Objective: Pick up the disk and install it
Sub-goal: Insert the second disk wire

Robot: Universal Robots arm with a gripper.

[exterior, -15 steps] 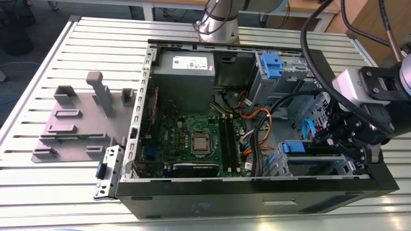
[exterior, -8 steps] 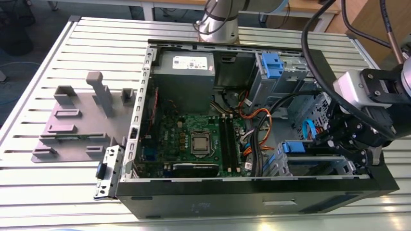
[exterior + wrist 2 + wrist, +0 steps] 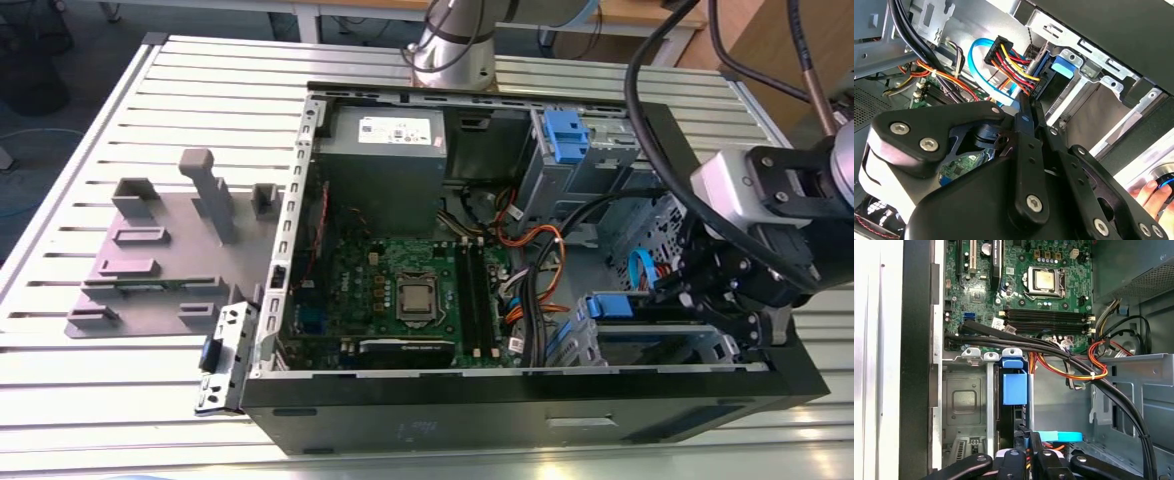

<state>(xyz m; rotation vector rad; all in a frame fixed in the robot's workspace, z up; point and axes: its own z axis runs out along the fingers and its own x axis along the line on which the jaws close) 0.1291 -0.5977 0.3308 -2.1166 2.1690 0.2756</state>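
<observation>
In both wrist views the fingers (image 3: 1025, 126) of the gripper (image 3: 1030, 107) are drawn almost together, with a thin slit between the tips. They meet at the cabled end of the disk (image 3: 1049, 85), and I cannot tell whether they pinch its edge or merely press against it.

The disk stands on edge inside the silver drive cage (image 3: 971, 400), its blue bracket showing above the slot in the first wrist view (image 3: 1015, 387). A bundle of red, yellow and black wires (image 3: 1009, 62) and a flat blue cable (image 3: 979, 65) run to that same end of the disk, just beside the fingertips. Thick black cables (image 3: 1054, 347) run past the cage's motherboard end.

In the exterior view the gripper (image 3: 674, 298) reaches down into the open computer case (image 3: 534, 420) at the exterior view's right, beside the disk (image 3: 617, 305) and its cage (image 3: 667, 345). The case also holds a green motherboard (image 3: 374, 270) (processor bare in the middle), a large grey metal box (image 3: 387, 160) at the far wall and a second blue latch (image 3: 567, 135) in the far corner.

The case lies on a slatted metal table (image 3: 200, 80). A grey moulded fixture (image 3: 147, 260) sits on the table right beside the case, at the exterior view's left. A person's fingertips (image 3: 1154, 192) show outside the case in the second wrist view.
</observation>
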